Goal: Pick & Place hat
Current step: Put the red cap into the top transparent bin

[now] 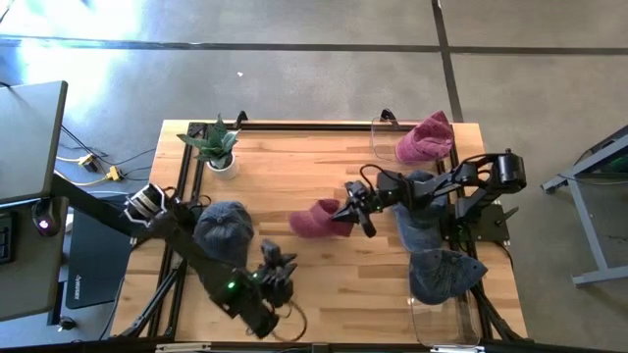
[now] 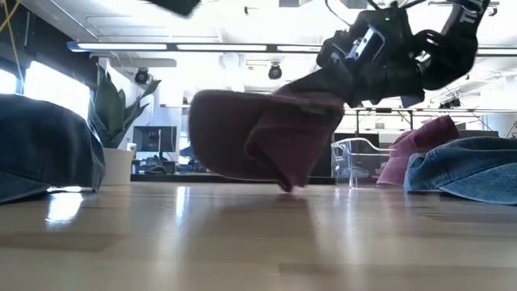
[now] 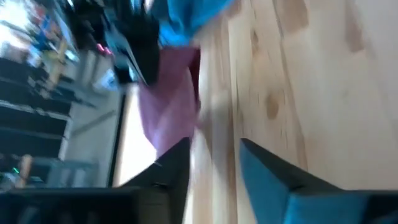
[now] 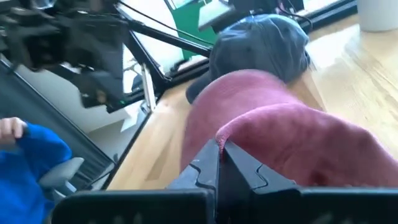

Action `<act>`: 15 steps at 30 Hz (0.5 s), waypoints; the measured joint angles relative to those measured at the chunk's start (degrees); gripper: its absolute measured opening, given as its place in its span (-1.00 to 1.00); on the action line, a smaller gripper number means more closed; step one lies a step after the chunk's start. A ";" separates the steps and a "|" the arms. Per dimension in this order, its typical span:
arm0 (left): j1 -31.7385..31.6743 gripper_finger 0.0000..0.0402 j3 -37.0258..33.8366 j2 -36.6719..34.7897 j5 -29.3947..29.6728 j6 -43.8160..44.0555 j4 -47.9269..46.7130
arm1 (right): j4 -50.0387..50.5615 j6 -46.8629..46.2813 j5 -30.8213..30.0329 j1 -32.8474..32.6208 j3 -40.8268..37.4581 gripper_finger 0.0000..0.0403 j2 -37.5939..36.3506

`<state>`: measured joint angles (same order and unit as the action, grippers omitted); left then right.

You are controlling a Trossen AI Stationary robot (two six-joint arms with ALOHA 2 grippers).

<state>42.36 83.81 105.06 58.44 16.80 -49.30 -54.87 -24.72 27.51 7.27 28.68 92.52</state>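
Maroon hat [image 1: 316, 218] gripped at its edge by the right pincer [image 1: 351, 207], fingers pressed tight together on a fold of the fabric, plainly so in the right wrist view. Hangs near the middle of the wooden worktop [image 1: 294, 167]; from the low view, lifted in the main, lowest fold at or just above the boards, contact hard to judge. Carrying step in hand, by the look of it: picked, not yet placed.

Left pincer [image 1: 276, 273] raised over the near half of the worktop, well apart from the maroon hat, just beside a dark grey hat [image 1: 224, 227]. Fingers parted with bare board between them in the left wrist view, nothing held.

Elsewhere: a second maroon hat [image 1: 425, 137] on a clear bin [image 1: 385, 129] at the far right corner, two more grey-blue hats [image 1: 432, 250] heaped along the right side, another clear bin [image 1: 444, 319] at the near right corner, a potted plant [image 1: 218, 149] at the far left.

Next move, as a judgement only: keep the pinch firm, since so thin a hold on limp cloth could slip; raise enough for the drooping fabric to clear the boards; bring it over the intended spot before letting go. Destination not stated, so cannot say which bin or patch of worktop.
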 joint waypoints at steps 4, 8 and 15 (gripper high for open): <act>-4.21 0.03 -1.83 0.00 -4.83 0.22 -0.21 | -2.87 -0.16 0.36 0.00 -1.77 -0.97 -0.01; -7.41 0.24 -4.18 0.00 -2.15 1.86 -0.54 | -2.83 -0.33 0.94 0.00 -2.41 -0.94 -0.01; -11.07 0.28 -13.14 0.00 -0.76 3.01 3.45 | -3.33 -0.35 2.95 -0.02 -2.37 -0.98 -0.01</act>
<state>31.29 70.67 105.06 57.68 19.81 -45.85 -58.20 -25.08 30.46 7.25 26.30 92.51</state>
